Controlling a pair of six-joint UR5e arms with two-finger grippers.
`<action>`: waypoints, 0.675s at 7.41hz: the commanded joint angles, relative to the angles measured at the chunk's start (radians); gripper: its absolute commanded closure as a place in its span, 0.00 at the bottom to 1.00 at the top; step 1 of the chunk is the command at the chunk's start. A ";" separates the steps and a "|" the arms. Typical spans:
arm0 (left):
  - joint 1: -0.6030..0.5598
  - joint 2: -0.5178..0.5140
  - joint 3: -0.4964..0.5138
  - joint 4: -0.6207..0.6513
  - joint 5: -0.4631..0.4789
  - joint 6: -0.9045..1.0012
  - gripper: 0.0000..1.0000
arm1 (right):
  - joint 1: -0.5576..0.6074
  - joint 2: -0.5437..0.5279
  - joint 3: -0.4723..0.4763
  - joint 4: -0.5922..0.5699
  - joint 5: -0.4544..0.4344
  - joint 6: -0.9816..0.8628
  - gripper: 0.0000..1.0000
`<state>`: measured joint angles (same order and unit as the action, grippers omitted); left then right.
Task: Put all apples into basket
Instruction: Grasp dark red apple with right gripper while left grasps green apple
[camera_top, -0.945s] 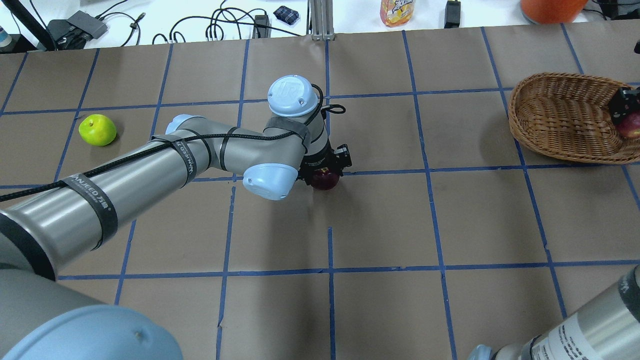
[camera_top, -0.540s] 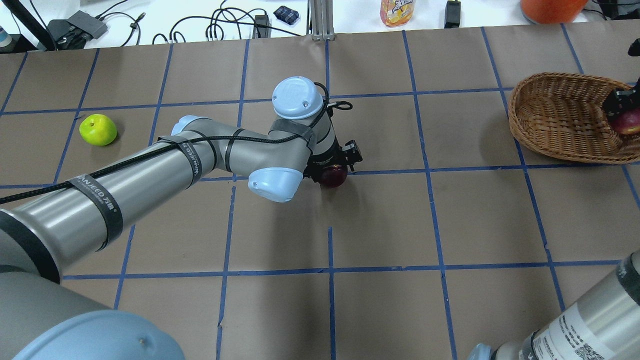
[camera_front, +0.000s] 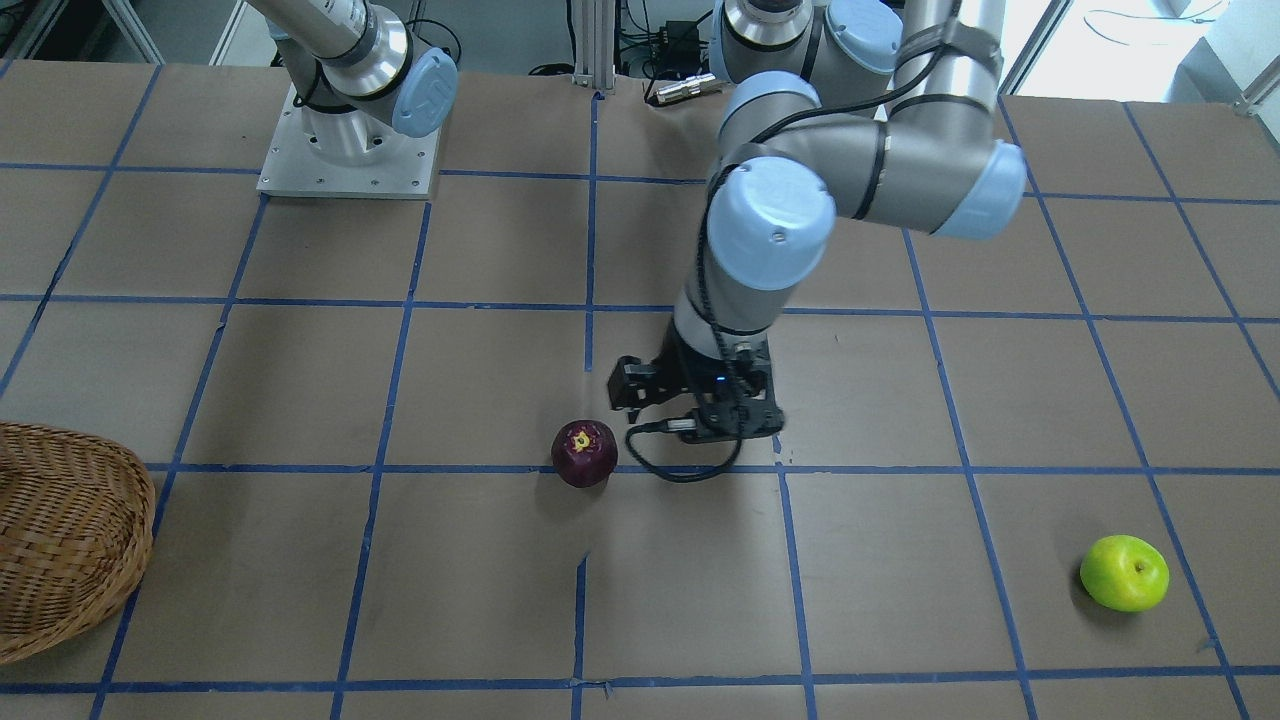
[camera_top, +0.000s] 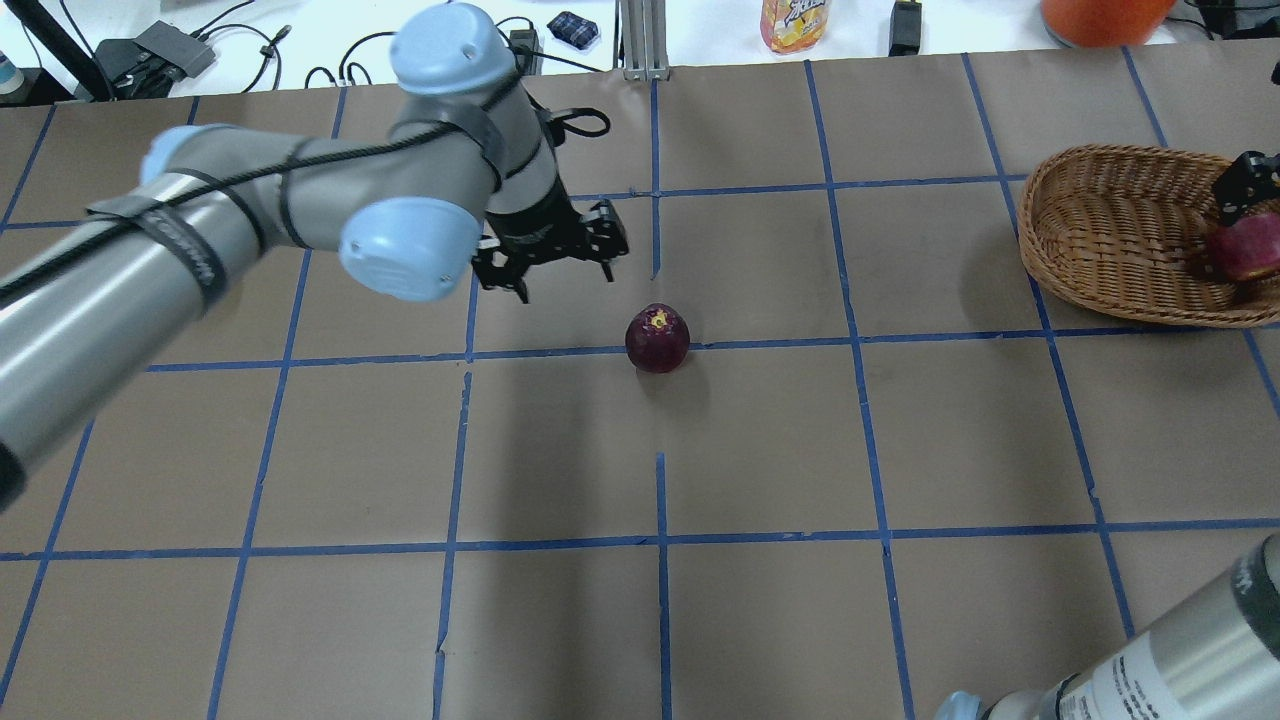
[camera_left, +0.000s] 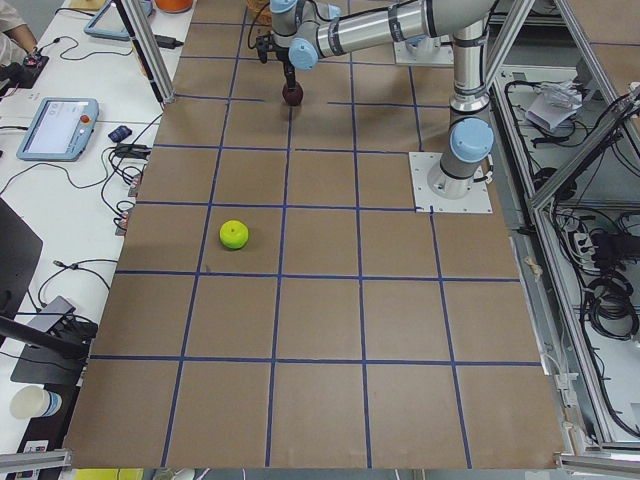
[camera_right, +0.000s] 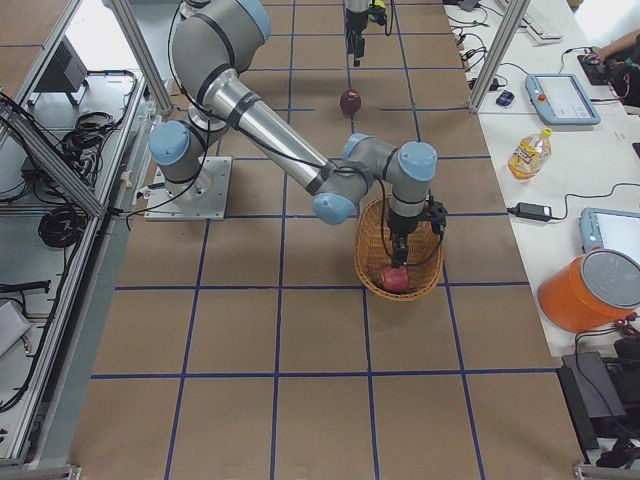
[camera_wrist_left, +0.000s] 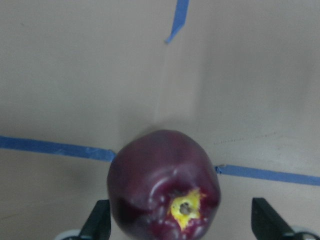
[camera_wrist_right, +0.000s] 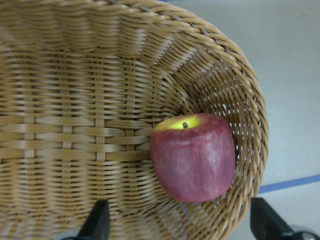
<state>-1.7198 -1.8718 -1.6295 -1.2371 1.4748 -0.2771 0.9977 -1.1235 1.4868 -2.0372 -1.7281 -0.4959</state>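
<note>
The dark maroon apple (camera_top: 657, 338) rests on the table on a blue tape line, stem end up. My left gripper (camera_top: 560, 268) hangs open above and a little behind it; the left wrist view has the maroon apple (camera_wrist_left: 164, 187) between both fingertips (camera_wrist_left: 99, 220), untouched. The bright green apple (camera_front: 1124, 572) lies alone far to my left; my left arm hides it in the overhead view. The red apple (camera_wrist_right: 194, 156) with a yellow patch lies inside the wicker basket (camera_top: 1110, 235) against its wall. Just above it my right gripper (camera_top: 1247, 185) stands open.
Brown paper with a blue tape grid covers the table. The basket stands at the far right edge. Behind the table's back edge are cables, a drink bottle (camera_top: 793, 22) and an orange container (camera_top: 1103, 18). My right arm's base plate (camera_front: 348, 160) is bolted near the robot's side.
My left gripper has let go of the maroon apple and risen up and back to the left; the apple stays on the tape line. My right gripper has lifted slightly above the red apple.
</note>
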 joint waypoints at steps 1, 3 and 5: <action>0.307 0.039 0.011 -0.140 0.074 0.470 0.00 | 0.153 -0.143 0.000 0.213 0.002 0.236 0.00; 0.484 -0.005 0.055 -0.099 0.074 0.739 0.00 | 0.350 -0.183 -0.002 0.303 0.167 0.537 0.00; 0.567 -0.096 0.103 -0.009 0.076 0.877 0.00 | 0.569 -0.179 0.009 0.306 0.269 0.831 0.00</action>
<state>-1.2150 -1.9154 -1.5568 -1.2893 1.5505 0.5242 1.4217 -1.3054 1.4917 -1.7348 -1.5180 0.1506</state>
